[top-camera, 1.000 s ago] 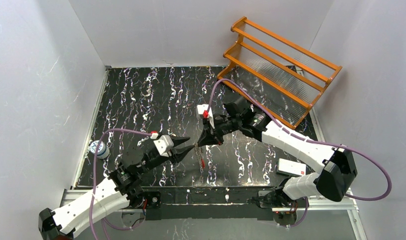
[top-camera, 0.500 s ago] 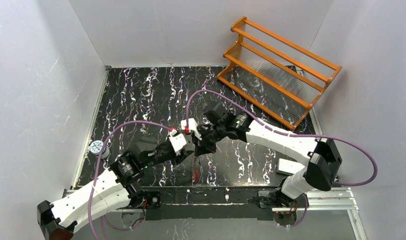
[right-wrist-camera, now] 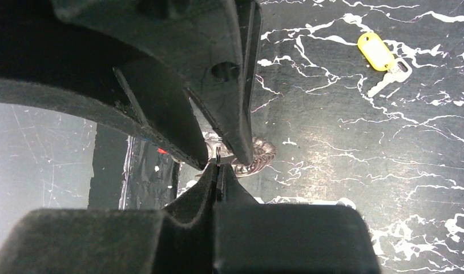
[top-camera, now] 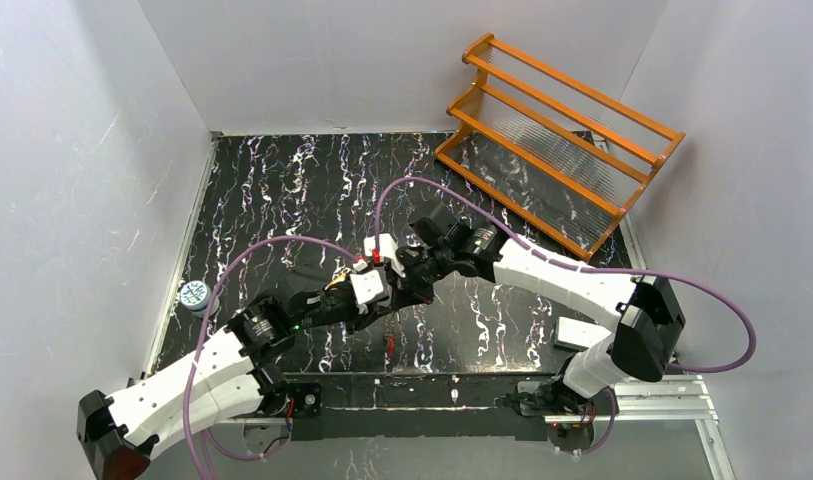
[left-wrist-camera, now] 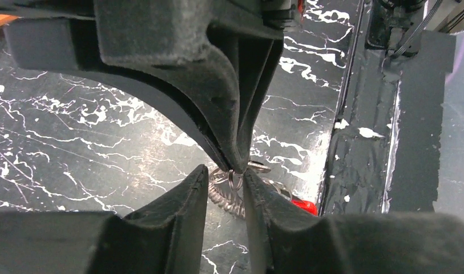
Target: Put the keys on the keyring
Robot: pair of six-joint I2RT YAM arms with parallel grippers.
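Over the black marbled worktop point(top-camera: 282, 180) the two tools meet tip to tip. The right tool point(right-wrist-camera: 218, 169) is clamped fully together on the keyring point(left-wrist-camera: 226, 198), near the worktop's front middle, while the left tool point(left-wrist-camera: 225, 174) stands partly open, its fingers flanking the keyring. A yellow-tagged key point(right-wrist-camera: 380, 54) lies on the worktop, well apart.

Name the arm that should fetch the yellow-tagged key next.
Left, probably. The right gripper is shut on the keyring, so it should hold it. The left gripper stands open around that ring, gripping nothing, so it is free to go for the yellow-tagged key.
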